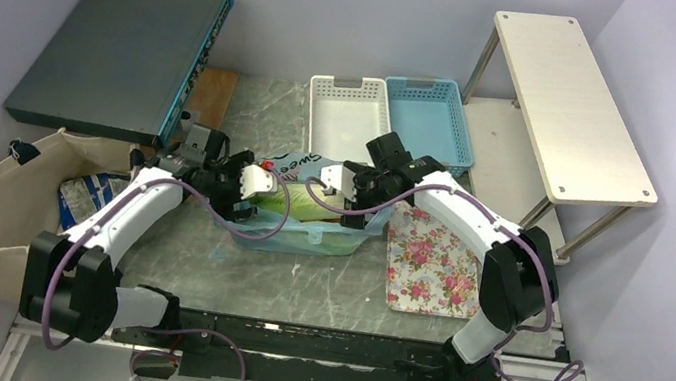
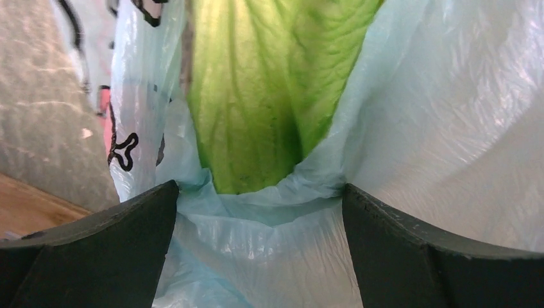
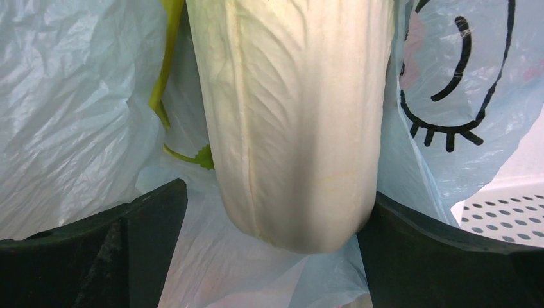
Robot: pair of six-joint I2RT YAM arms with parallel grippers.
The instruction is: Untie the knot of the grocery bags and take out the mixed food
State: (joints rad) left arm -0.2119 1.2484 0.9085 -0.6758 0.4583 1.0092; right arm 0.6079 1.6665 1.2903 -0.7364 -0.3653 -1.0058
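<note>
A: Where do your cameras sit?
B: One is fixed high behind me, looking down over the whole table (image 1: 299, 291). One rides each wrist, looking out between my jaws, very close to the light-blue plastic bag (image 2: 442, 109).
A: What do the views share?
B: That bag: small mid-table from above, filling both wrist views, seen from opposite sides.

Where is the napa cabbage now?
The napa cabbage lies inside the light-blue bag, mid-table in the top view, left of the floral tray, its base between the right gripper's fingers.
</note>
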